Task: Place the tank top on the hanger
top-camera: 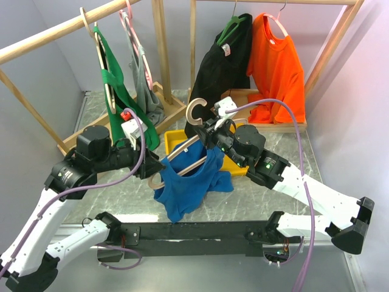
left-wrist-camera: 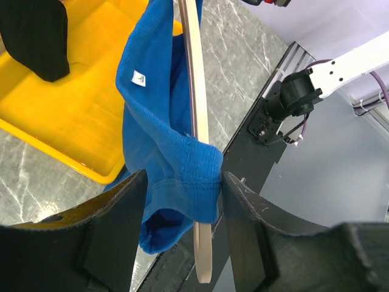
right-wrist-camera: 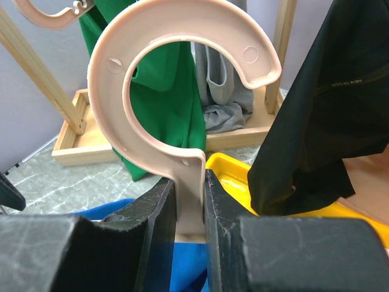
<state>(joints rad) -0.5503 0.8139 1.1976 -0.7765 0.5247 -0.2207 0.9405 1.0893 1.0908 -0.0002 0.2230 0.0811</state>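
**Both arms meet at the hanger above mid-tabletop**

The right arm (top-camera: 304,182) stretches from the near right corner up and leftward to the centre. The right end effector (right-wrist-camera: 189,201) is clamped narrowly on the neck of the hanger (top-camera: 196,111), just below its curved hook, and the hook stands upright above the fingers. From that grip the hanger slopes down toward the near left, held clear of the tabletop (top-camera: 121,194).

The left arm (top-camera: 67,173) rises from the near left corner, bends at the elbow and points its forearm rightward. The left end effector (left-wrist-camera: 182,207) sits at the hanger's low end. Its jaws stand about half apart, one on each side of a folded shoulder strap of the tank top (left-wrist-camera: 158,121). The blue cloth fills the gap between them, but I cannot tell whether they pinch it.

The tank top hangs from the hanger's lower part, one strap looped over the wooden bar and its white label facing out. The rest of it droops in a bunch above the tabletop, just in front of a yellow tray (top-camera: 173,139).
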